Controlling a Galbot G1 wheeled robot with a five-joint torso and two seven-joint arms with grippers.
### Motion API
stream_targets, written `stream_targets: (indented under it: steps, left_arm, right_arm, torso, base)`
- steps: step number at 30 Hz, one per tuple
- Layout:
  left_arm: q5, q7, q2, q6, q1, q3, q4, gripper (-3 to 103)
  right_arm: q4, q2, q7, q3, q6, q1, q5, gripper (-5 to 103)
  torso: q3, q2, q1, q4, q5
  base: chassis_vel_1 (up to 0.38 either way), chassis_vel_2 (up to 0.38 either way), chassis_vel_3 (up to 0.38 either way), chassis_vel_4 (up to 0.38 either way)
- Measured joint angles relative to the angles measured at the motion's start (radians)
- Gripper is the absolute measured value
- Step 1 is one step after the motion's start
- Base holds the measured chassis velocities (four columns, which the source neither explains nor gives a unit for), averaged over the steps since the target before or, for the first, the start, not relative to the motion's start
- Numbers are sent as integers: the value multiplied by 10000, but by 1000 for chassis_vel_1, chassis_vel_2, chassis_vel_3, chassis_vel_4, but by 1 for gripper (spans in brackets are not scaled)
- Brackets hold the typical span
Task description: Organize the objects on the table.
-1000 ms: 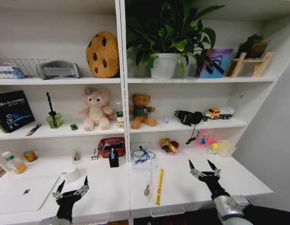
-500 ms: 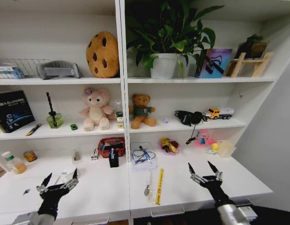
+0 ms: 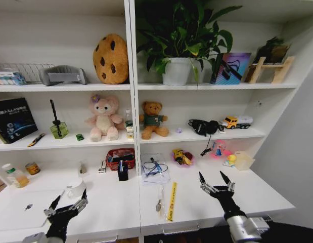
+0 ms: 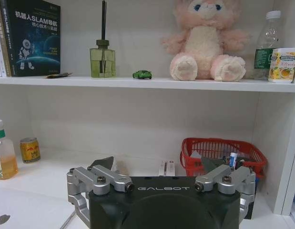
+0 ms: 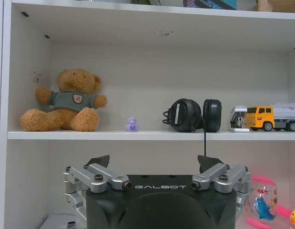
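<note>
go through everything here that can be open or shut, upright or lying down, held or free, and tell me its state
left gripper: open, empty, over the table
right gripper: open, empty, above the table
laptop: shut, lying flat
yellow ruler: lying flat, free
small can: upright
bottle: upright, capped
red basket: upright, holding items
green toy car: on its wheels, on the shelf

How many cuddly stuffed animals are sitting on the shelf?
2. A pink plush bunny sits on the middle shelf, left of the divider. A brown teddy bear in a green shirt sits just right of it. Others may be hidden.
</note>
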Motion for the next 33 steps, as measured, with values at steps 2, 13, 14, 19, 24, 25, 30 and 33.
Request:
stream_targets:
  steps: [2, 13, 14, 19, 24, 25, 30, 33]
  left_arm:
    - [5, 2, 1, 0, 0, -2, 3, 100]
    - [11, 7, 6, 0, 1, -4, 15, 100]
    - [11, 7, 6, 0, 1, -4, 15, 100]
    - [15, 12, 10, 0, 0, -4, 18, 100]
    - [17, 14, 11, 0, -2, -4, 19, 100]
    - [17, 14, 11, 0, -2, -4, 19, 100]
    - [17, 18, 12, -2, -2, -3, 19, 100]
    - [17, 19, 12, -3, -2, -3, 19, 100]
  right_arm:
    - [0, -3, 2, 0, -2, 4, 3, 100]
    - [-2, -9, 2, 4, -3, 8, 12, 100]
    - [-2, -9, 2, 4, -3, 8, 12, 100]
    - [-9, -11, 3, 8, -3, 8, 16, 100]
    - [-12, -12, 3, 11, -3, 9, 19, 100]
    - [-12, -12, 3, 11, -3, 9, 19, 100]
    - [-17, -12, 1, 15, -2, 9, 23, 100]
    - [-19, -12, 0, 15, -1, 8, 23, 100]
  torso:
    - [0, 0, 0, 0, 0]
    - [0, 0, 0, 0, 0]
    - [0, 0, 0, 0, 0]
    - [0, 0, 0, -1, 0]
    - [0, 0, 0, 0, 0]
    - [0, 0, 0, 0, 0]
    - [0, 0, 0, 0, 0]
    - [0, 0, 0, 0, 0]
  base:
    - [0, 0, 0, 0]
    - [0, 0, 0, 0]
    - [0, 0, 0, 0]
    - [0, 0, 0, 0]
    - [0, 0, 0, 0]
    - [0, 0, 0, 0]
    - [0, 0, 0, 0]
    - [0, 0, 0, 0]
